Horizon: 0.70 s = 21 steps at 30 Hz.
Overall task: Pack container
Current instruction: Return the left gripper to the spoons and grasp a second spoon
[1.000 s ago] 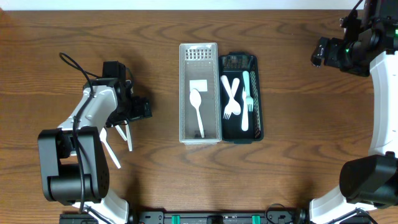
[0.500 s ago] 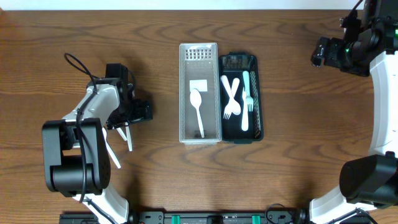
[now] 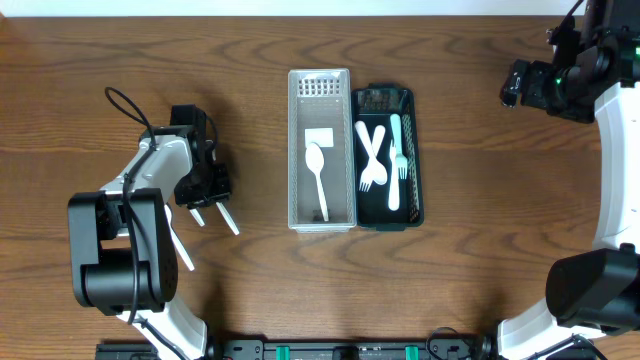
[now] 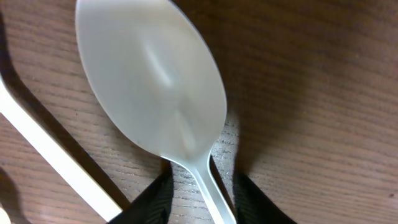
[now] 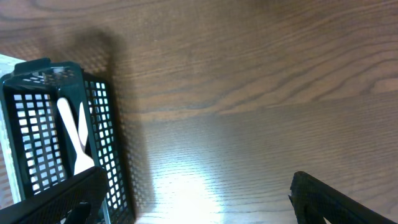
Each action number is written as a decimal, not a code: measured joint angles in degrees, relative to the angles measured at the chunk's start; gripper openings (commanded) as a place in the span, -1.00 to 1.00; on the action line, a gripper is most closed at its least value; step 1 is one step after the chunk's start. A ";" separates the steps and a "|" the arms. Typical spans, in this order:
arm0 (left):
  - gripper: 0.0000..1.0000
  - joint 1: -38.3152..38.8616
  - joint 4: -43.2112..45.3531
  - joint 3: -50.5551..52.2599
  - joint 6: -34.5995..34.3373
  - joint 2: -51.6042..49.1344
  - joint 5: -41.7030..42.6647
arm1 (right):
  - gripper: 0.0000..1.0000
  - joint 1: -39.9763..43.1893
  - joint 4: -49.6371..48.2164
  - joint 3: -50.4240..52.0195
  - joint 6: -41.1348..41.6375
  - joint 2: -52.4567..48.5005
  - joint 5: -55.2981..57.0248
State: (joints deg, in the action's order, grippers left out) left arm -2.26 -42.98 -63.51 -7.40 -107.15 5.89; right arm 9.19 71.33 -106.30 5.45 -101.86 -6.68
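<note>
A clear-white plastic spoon (image 4: 155, 87) lies on the wood at the table's left, its handle (image 3: 228, 217) pointing to the lower right. My left gripper (image 3: 204, 190) is low over it. Its jaws stand narrow around the spoon's neck (image 4: 202, 205), and a strip of wood still shows between the left finger and the neck. A white mesh container (image 3: 294, 150) in the middle holds a spoon (image 3: 318, 178) and a white card. A black mesh container (image 3: 418, 150) beside it holds forks (image 3: 368, 160) and a pale utensil. My right gripper (image 5: 199, 199) hangs open over bare wood.
A second white utensil (image 3: 180, 248) lies left of the held-around spoon, and its handle (image 4: 50, 149) runs past the left finger. The black container's corner (image 5: 37, 124) sits left of my right gripper. The right arm (image 3: 545, 85) is at the far right.
My left jaws have narrowed from wide open around the spoon's neck. The spoon's handle has swung from pointing down to pointing down-right. The right arm has not moved.
</note>
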 measured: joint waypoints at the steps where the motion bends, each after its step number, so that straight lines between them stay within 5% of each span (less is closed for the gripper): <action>1: -0.47 0.00 -0.04 0.00 -0.04 0.00 -0.02 | 0.94 0.00 0.00 0.00 0.00 0.00 0.00; 7: -0.77 0.00 -0.09 0.00 -0.13 -0.02 0.17 | 0.93 0.00 0.00 0.00 0.00 0.00 0.00; 21: -0.88 0.83 -6.12 -0.98 -0.04 1.70 0.39 | 0.94 0.00 0.07 0.00 0.00 0.00 0.00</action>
State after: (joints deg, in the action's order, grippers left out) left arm -1.43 -49.10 -64.49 -7.44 -105.45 6.28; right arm 9.19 71.40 -106.30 5.45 -101.86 -6.68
